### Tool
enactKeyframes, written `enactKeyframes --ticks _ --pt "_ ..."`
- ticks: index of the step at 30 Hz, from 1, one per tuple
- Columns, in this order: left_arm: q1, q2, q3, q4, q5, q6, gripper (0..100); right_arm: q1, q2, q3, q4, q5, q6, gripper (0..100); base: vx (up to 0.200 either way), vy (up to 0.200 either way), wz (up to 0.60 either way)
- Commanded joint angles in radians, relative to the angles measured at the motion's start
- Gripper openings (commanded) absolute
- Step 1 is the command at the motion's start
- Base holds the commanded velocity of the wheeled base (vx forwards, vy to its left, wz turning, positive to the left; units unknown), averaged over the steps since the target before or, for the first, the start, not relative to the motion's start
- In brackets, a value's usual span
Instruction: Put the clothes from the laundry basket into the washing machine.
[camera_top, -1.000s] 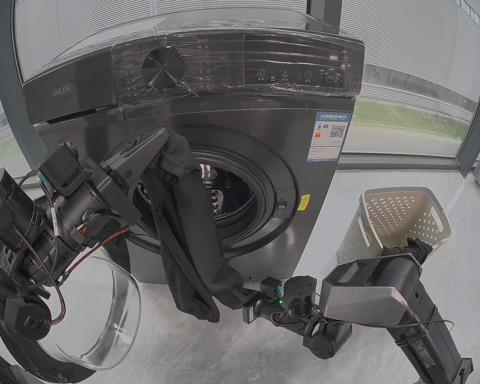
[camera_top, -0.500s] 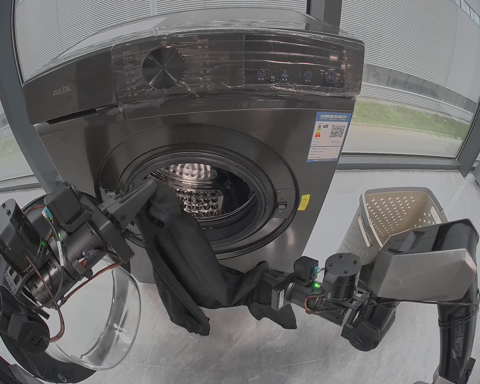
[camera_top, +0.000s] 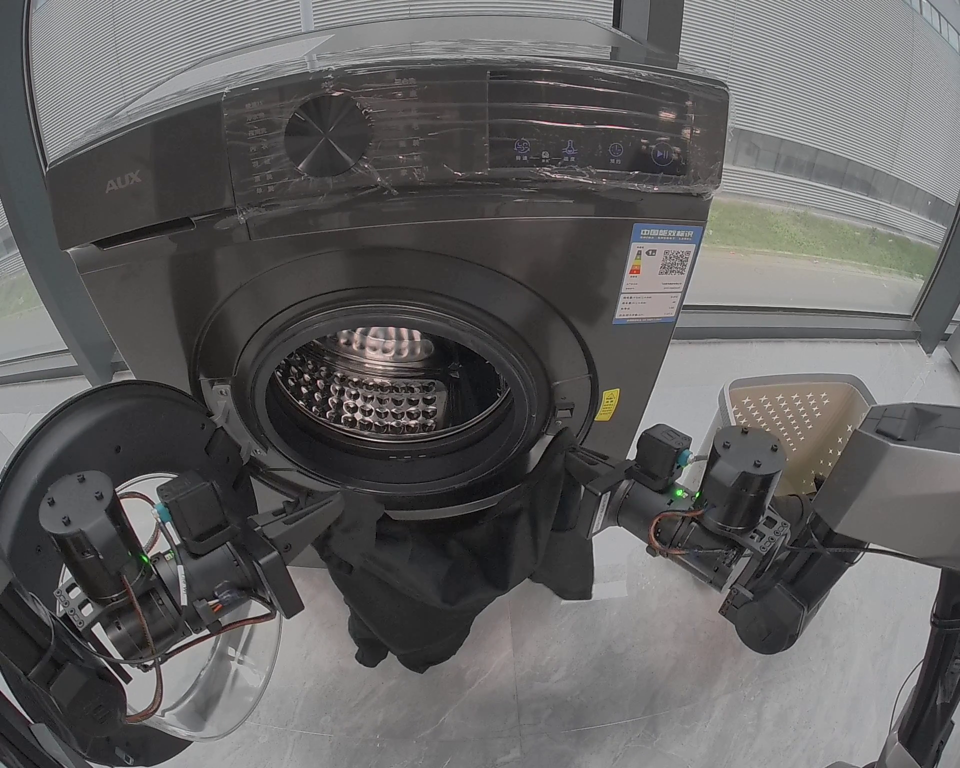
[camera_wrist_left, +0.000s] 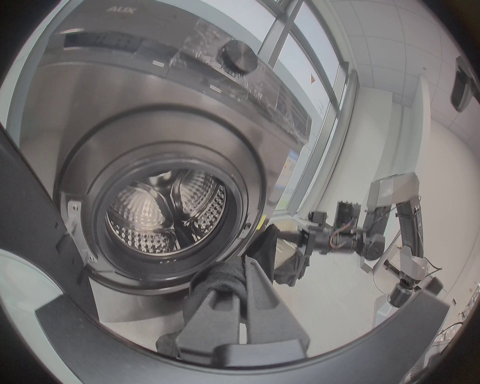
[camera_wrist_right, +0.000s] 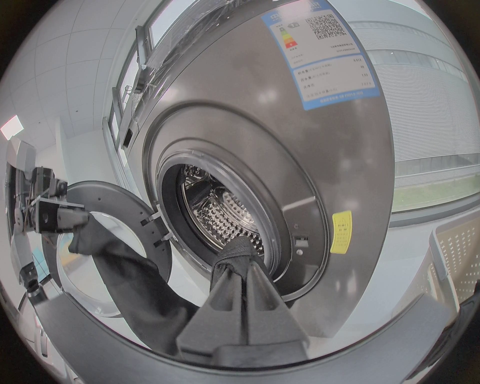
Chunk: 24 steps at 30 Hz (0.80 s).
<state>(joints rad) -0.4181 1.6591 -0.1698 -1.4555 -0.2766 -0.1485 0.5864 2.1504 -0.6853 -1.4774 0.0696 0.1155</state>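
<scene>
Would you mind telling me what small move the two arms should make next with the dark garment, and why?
Probably open the left gripper to let go of its end, while the right keeps hold near the rim. The left gripper and right gripper each pinch one end of the dark garment, which hangs spread below the opening's lower rim, not yet inside, while the door stands swung open.

Pale marbled floor (camera_top: 640, 690), tall windows (camera_top: 830, 150) showing grass outside

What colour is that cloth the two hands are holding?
Plain black cloth; head view shows it best.
</scene>
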Motion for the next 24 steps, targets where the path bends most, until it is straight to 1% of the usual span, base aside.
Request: enactKeyframes --ticks 1,2,3,4,5,6,7,9,14,20,24 --pt "-0.001 0.094 0.007 -0.002 -0.006 0.009 0 -0.007 -0.038 -0.059 0.042 -0.002 0.001 0 0.000 0.000 0.00" --pt "-0.001 0.105 0.007 -0.008 -0.007 0.020 0 -0.005 -0.040 -0.072 0.054 -0.002 0.001 0 0.000 0.000 0.00" --pt "-0.001 0.105 0.007 -0.008 -0.007 0.020 0 -0.005 -0.040 -0.072 0.054 -0.002 0.001 0 0.000 0.000 0.00" --pt "0.001 0.128 0.015 -0.026 -0.007 0.043 0 -0.002 -0.043 -0.099 0.075 -0.004 0.003 0 0.000 0.000 0.00" --pt "-0.001 0.140 0.023 -0.043 -0.009 0.050 0 0.000 -0.049 -0.109 0.088 -0.004 0.003 0 0.000 0.000 0.00" --pt "-0.001 0.142 0.023 -0.046 -0.009 0.052 0 0.000 -0.049 -0.111 0.091 -0.004 0.003 0 0.000 0.000 0.00" --pt "-0.001 0.169 0.047 -0.091 -0.018 0.064 100 0.004 -0.061 -0.125 0.120 -0.004 0.004 0 0.000 0.000 0.00" --pt "-0.001 0.180 0.053 -0.095 -0.024 0.070 100 0.004 -0.067 -0.131 0.132 -0.004 0.004 0 0.000 0.000 0.00" --pt "-0.005 0.202 0.062 -0.095 -0.032 0.070 100 0.007 -0.072 -0.155 0.144 -0.004 0.004 0 0.000 0.000 0.00" --pt "-0.005 0.215 0.023 -0.095 -0.039 0.066 100 0.010 -0.076 -0.166 0.167 -0.004 0.004 0 0.000 0.000 0.00" --pt "-0.008 0.237 0.000 -0.095 -0.039 0.069 100 0.018 -0.076 -0.171 0.169 -0.004 0.004 0 0.000 0.000 0.00"
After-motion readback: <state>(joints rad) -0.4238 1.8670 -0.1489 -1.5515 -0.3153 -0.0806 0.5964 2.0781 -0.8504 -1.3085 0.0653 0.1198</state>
